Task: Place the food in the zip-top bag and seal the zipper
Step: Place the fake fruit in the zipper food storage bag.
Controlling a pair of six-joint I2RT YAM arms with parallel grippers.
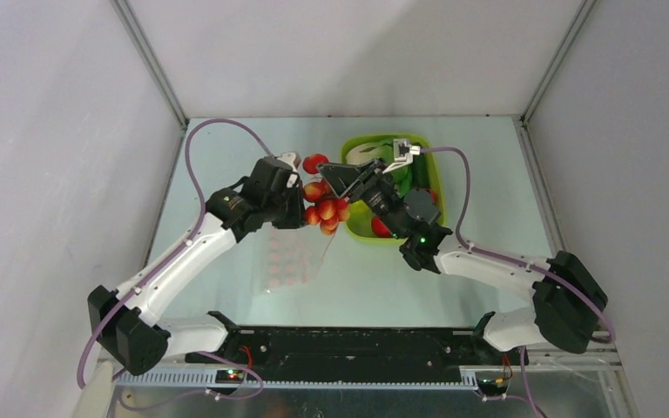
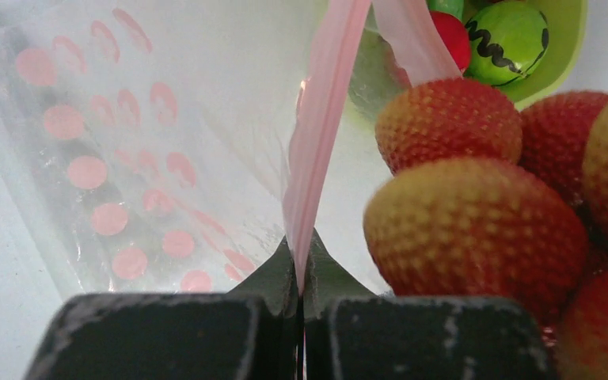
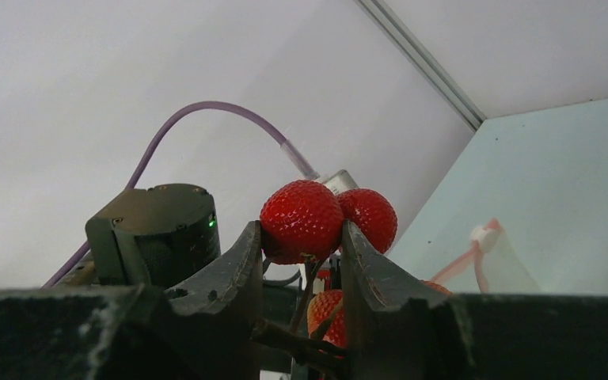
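My left gripper [image 2: 301, 255] is shut on the pale pink zipper [image 2: 321, 142] of the clear zip-top bag [image 1: 292, 258], which has pink dots and hangs from the jaws down to the table. My right gripper [image 3: 301, 237] is shut on a bunch of red-yellow toy lychees [image 3: 301, 218], food held in the air right beside the bag's raised mouth. The bunch [image 1: 326, 209] hangs between the two grippers, with my left gripper [image 1: 301, 209] just left of it and my right gripper [image 1: 319, 171] above it. Close lychees [image 2: 475, 226] fill the right of the left wrist view.
A lime-green tray [image 1: 436, 174] sits behind the right arm at the back of the table. It holds more food, among it a green striped ball [image 2: 508, 38] and a red piece [image 2: 453, 36]. Grey walls close in on both sides.
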